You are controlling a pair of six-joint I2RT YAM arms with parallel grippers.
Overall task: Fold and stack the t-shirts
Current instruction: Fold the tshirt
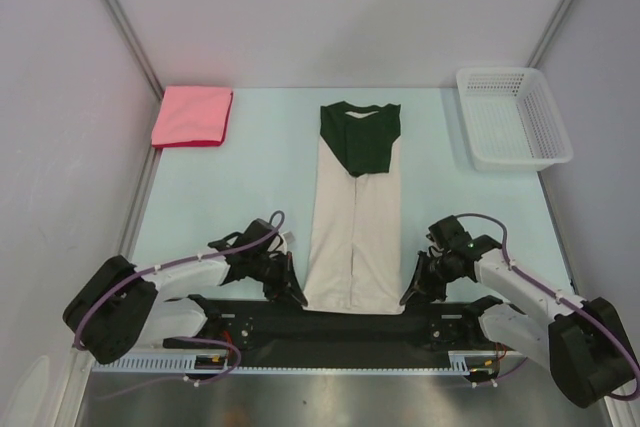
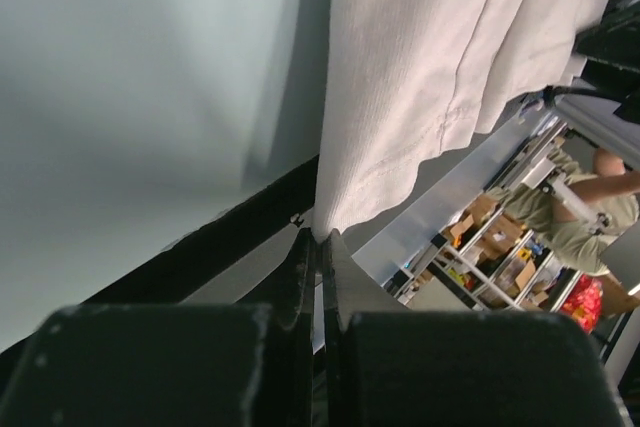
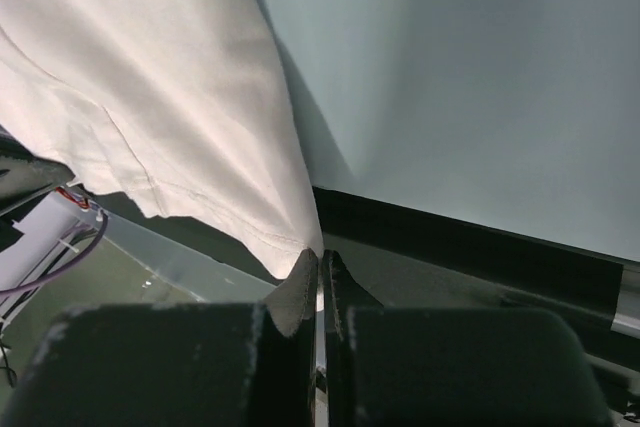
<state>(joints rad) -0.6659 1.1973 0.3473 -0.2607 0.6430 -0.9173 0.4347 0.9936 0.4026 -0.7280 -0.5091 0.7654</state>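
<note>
The cream-and-dark-green t-shirt [image 1: 357, 215] lies face down, folded into a long narrow strip down the table's middle, green collar end far, cream hem near. My left gripper [image 1: 295, 296] is shut on the hem's near left corner [image 2: 335, 217]. My right gripper [image 1: 408, 296] is shut on the hem's near right corner [image 3: 300, 237]. Both wrist views show cream cloth [image 2: 420, 77] pinched between the closed fingertips. The pink-red shirt [image 1: 192, 116] lies folded square at the far left. No lettering shows.
A white mesh basket [image 1: 513, 117] stands at the far right. A black strip [image 1: 330, 322] runs along the table's near edge between the arm bases. Grey walls close in the left, right and back.
</note>
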